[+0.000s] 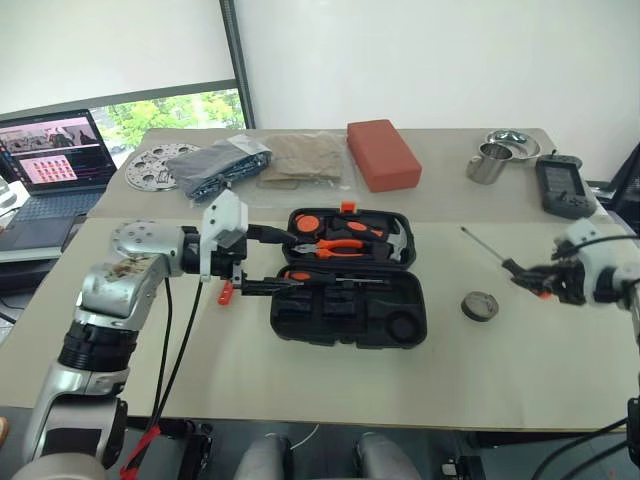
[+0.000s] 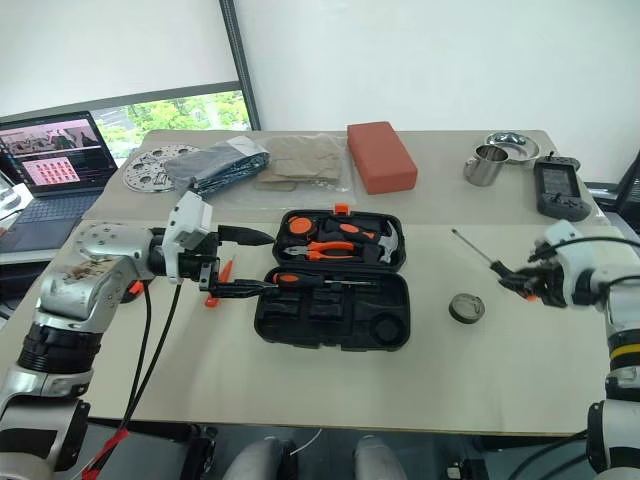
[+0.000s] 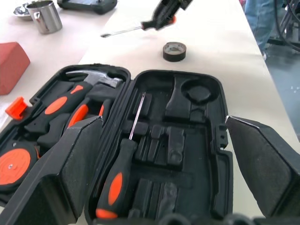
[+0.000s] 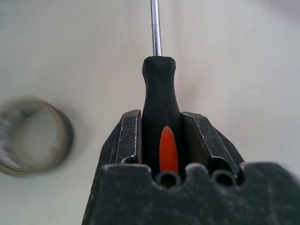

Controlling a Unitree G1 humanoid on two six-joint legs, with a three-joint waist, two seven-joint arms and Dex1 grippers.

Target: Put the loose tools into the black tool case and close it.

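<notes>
Tools and their black case (image 1: 350, 300) sit on a big tan table (image 1: 300, 370). On the near part of the table, the case lies wide open. One screwdriver (image 3: 123, 168) with an orange and black handle rests in the near half. The left gripper (image 1: 268, 262) hangs over the case's left edge with its fingers spread wide and nothing between them. A small tape roll (image 1: 479, 305) lies on the table just right of the case. Further right, the right gripper (image 4: 161, 140) squeezes the handle of a second screwdriver (image 1: 495, 255), whose metal tip points away. Pliers (image 1: 340, 245) and a hammer (image 1: 395, 240) lie in the far half. Behind that sits a red block (image 1: 383, 153) and a metal cup (image 1: 487, 163).
</notes>
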